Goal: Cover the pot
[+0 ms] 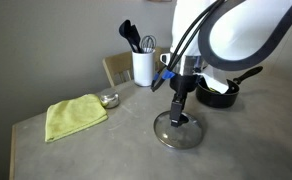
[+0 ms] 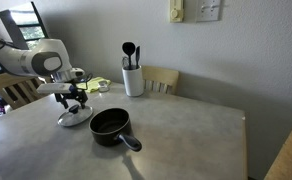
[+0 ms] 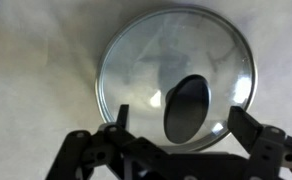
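Note:
The round glass lid (image 3: pixel 176 70) with a metal rim and a black knob (image 3: pixel 186 108) lies flat on the grey table, seen in both exterior views (image 1: pixel 178 132) (image 2: pixel 74 119). My gripper (image 3: pixel 181 125) is open directly above it, its two fingers on either side of the knob and apart from it. In the exterior views the gripper (image 1: pixel 179 108) (image 2: pixel 74 103) hangs just over the lid. The pot (image 2: pixel 111 124), a shallow black saucepan with a long handle, stands uncovered on the table beside the lid; it also shows partly behind the arm (image 1: pixel 222 93).
A white utensil holder (image 1: pixel 143 66) (image 2: pixel 133 79) with black utensils stands at the back. A yellow-green cloth (image 1: pixel 74 115) and a tiny metal bowl (image 1: pixel 109 100) lie nearby. A wooden chair (image 2: pixel 162 79) is behind the table.

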Controlling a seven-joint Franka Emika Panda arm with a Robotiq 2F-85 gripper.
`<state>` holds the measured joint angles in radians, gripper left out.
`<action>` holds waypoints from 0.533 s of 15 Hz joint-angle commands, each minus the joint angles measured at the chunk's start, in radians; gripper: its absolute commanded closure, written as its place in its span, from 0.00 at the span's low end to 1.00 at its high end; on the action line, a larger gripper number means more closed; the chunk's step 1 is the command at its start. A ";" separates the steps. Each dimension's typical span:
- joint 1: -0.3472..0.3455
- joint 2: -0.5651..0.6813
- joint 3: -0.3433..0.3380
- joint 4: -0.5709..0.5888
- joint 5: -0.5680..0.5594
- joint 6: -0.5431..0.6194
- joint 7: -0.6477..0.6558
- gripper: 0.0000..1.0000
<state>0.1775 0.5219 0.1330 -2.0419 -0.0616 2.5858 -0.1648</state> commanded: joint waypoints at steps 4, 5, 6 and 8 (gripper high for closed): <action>-0.002 0.048 0.004 0.050 -0.029 -0.029 0.000 0.31; 0.000 0.050 0.001 0.056 -0.030 -0.040 0.007 0.40; 0.002 0.049 -0.002 0.059 -0.030 -0.056 0.013 0.47; 0.002 0.040 -0.004 0.064 -0.024 -0.091 0.029 0.59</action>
<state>0.1788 0.5608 0.1340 -2.0058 -0.0743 2.5599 -0.1609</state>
